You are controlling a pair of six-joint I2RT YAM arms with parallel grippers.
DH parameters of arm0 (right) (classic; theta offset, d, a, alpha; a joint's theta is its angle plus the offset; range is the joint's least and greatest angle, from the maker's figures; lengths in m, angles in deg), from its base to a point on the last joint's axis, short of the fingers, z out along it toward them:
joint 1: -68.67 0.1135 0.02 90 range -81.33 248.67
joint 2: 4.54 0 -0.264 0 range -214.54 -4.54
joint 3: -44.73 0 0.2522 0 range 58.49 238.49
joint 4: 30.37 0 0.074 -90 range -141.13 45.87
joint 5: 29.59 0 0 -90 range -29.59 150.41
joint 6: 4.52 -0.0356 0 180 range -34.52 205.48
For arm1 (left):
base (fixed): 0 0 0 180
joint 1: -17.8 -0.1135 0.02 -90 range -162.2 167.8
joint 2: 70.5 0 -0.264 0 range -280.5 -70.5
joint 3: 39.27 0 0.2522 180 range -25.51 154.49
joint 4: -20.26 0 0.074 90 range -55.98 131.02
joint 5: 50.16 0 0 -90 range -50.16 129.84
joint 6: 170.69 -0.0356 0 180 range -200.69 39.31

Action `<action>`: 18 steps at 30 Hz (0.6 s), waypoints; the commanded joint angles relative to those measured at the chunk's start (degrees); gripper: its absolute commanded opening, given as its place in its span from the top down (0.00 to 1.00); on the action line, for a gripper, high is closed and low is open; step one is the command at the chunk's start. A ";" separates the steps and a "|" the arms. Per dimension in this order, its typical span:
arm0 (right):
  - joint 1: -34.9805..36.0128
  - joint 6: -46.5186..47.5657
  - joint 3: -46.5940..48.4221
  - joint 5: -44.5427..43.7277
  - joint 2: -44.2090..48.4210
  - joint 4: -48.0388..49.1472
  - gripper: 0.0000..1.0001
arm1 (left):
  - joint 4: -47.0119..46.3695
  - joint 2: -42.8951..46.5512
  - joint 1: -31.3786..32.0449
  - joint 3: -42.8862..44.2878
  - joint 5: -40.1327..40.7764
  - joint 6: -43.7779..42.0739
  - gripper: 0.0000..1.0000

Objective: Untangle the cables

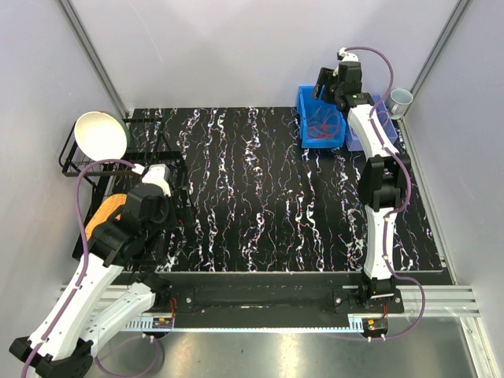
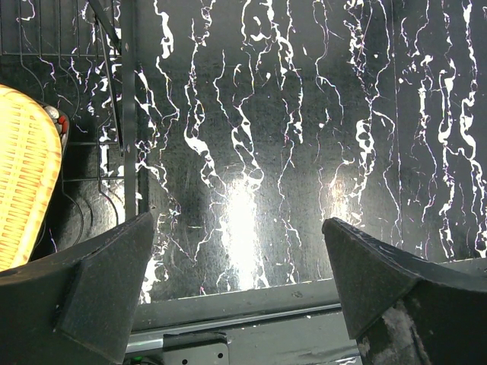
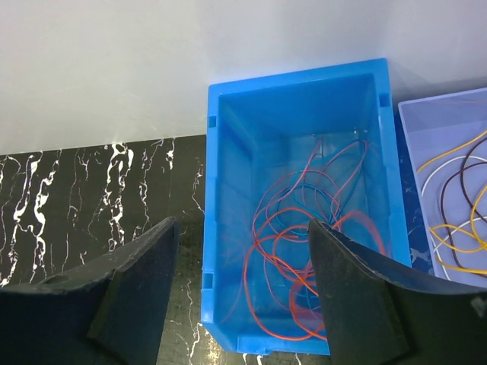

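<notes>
as right gripper [image 3: 243,228] hovers, cables [image 3: 298,255] beneath it

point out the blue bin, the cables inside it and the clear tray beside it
blue bin [image 3: 304,106], right wrist view, on its bare far wall
cables [image 3: 285,255], right wrist view, on the tangled orange-red loops
clear tray [image 3: 441,110], right wrist view, on its far wall

Even, diffuse overhead light fills the whole scene; a bright glare patch streaks the glossy black tabletop [image 2: 240,220] in the left wrist view. The blue bin [image 3: 228,228] is sharp, its interior softly shadowed.
</notes>
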 commanded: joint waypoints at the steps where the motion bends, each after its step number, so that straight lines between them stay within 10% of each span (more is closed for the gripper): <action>1: -0.08 -0.76 1.90 -0.29 2.67 0.13 0.25 | -2.57 -0.15 -0.17 -0.13 1.47 0.30 0.04; 18: -0.08 -3.48 -10.55 2.96 13.91 -0.58 0.25 | -2.65 -0.07 -0.26 -0.21 2.18 0.48 0.04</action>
